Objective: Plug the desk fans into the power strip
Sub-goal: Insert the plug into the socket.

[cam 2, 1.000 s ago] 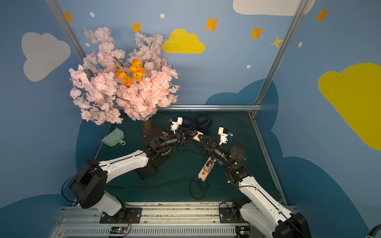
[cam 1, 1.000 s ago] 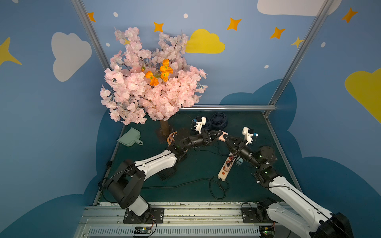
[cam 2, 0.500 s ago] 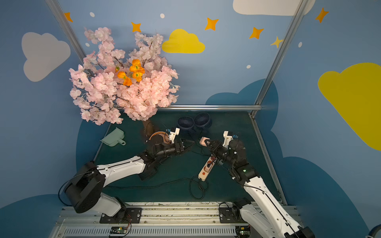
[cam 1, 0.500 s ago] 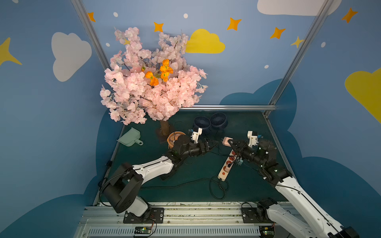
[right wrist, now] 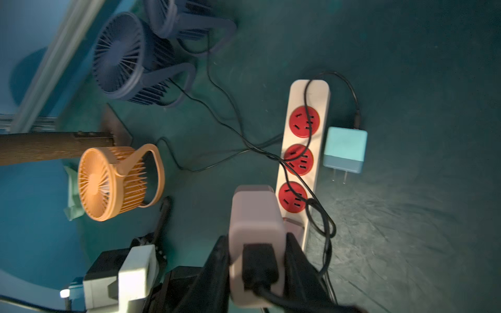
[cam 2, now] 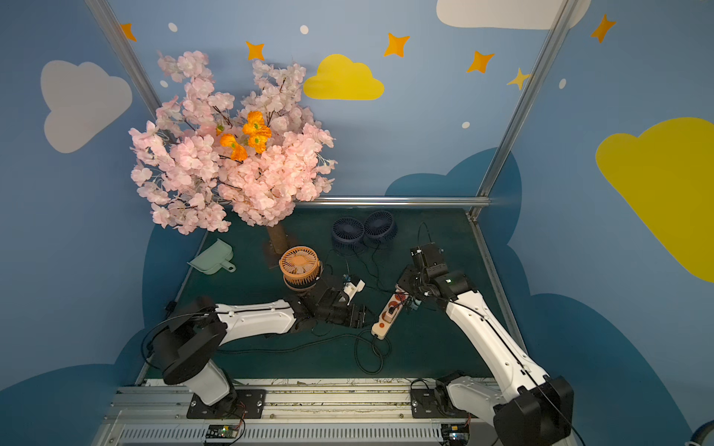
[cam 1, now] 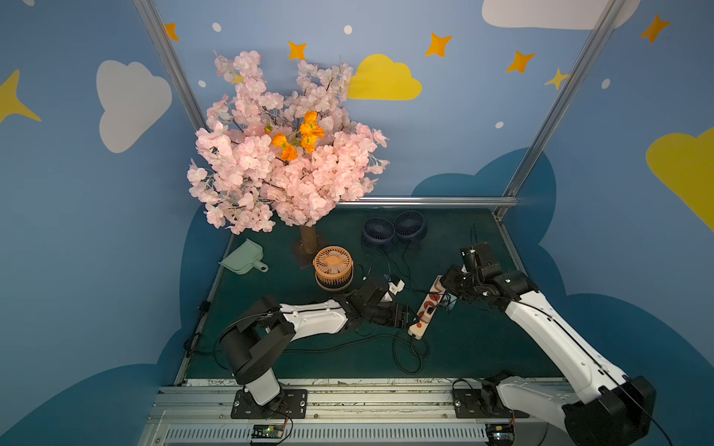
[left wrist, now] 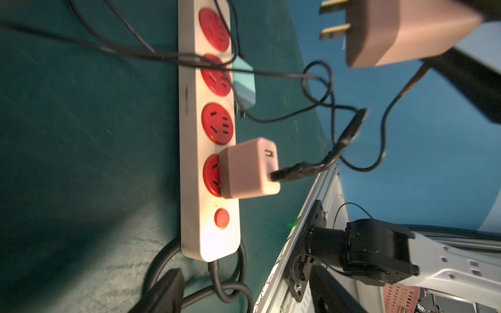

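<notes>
"Black rubber lay nearest my base: the strip's thick cord (cam 1: 405,355), looped on the dark green mat (cam 1: 483,347)."

"And the strip itself?"

"Just past that loop. The long cream plastic power strip with round red sockets (left wrist: 189,151) lay flat on the mat, slanting away from me, with its small orange button (left wrist: 221,218) at the near end. The socket beside the button already carried a pale pink cube adapter (left wrist: 248,168). Thin black cables crossed two of the free ones."

"Your left gripper?"

"My left gripper (cam 1: 403,314) hovered low beside the near end, I judged to steady the bar against a push. Nothing showed in it, and I couldn't tell how wide its jaws stood."

"Your right?"

"My right gripper (right wrist: 257,244) was clamped on a second pinkish cube plug (right wrist: 253,214). It gripped the plug by its sides so the brass prongs (left wrist: 332,29) stuck out clear above the strip, in no socket yet. A pale blue adapter (right wrist: 344,149) lay unplugged just beside the bar. Beyond stood the orange ribbed plastic fan (cam 1: 333,266), and farther back the navy blue round fans (cam 1: 378,230). I couldn't trace which fan my plug served."
</notes>
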